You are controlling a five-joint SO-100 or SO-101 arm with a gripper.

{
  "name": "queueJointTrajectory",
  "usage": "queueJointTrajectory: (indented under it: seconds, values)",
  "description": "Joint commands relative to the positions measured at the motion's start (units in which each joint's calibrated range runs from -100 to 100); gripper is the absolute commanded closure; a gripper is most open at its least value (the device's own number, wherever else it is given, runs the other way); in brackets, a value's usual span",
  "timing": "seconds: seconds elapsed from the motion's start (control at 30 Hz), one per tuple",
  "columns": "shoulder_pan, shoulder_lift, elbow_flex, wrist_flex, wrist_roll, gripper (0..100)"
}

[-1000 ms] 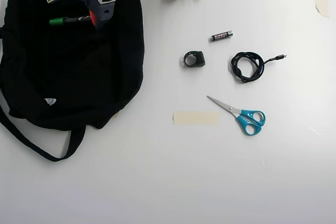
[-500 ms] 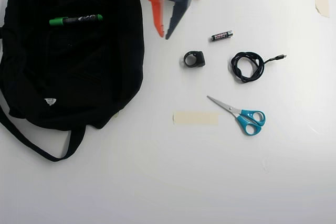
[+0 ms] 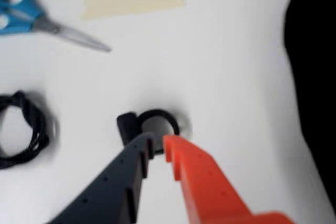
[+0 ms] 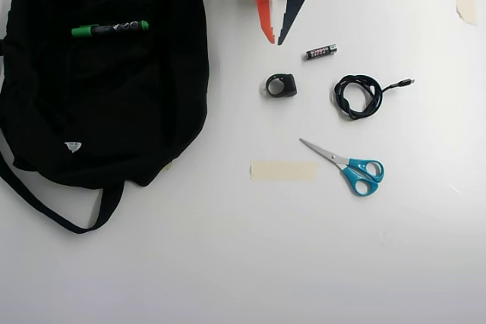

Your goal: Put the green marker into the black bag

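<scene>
The green marker [image 4: 110, 29] lies flat on top of the black bag [image 4: 106, 104] at the left of the overhead view, with its green cap pointing left. It is out of the wrist view. The bag shows in the wrist view as a black mass at the right edge [image 3: 315, 77]. My gripper [image 4: 276, 40] is at the top centre of the overhead view, to the right of the bag and apart from it. Its orange and dark fingers meet at the tips with nothing between them. In the wrist view the gripper [image 3: 158, 142] hovers just short of a small black ring-shaped object [image 3: 152, 121].
On the white table right of the bag are the small black ring-shaped object [image 4: 281, 85], a black battery [image 4: 321, 51], a coiled black cable [image 4: 358, 96], blue-handled scissors [image 4: 349, 168] and a strip of tape [image 4: 282, 171]. Scissors [image 3: 31, 19], tape [image 3: 134, 1] and cable [image 3: 23, 129] also show in the wrist view.
</scene>
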Motion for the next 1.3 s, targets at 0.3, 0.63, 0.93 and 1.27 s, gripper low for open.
queueJointTrajectory:
  seconds: [0.3,0.63,0.93,1.27]
  values:
    - [-1.69,-17.19,22.72,-8.38,-0.02,98]
    - [-3.41,-25.9,35.75,-7.78,-0.02,98]
    - [-6.78,-26.07,37.72,3.68,0.03,98]
    - [-5.05,-26.15,37.72,9.11,0.13,98]
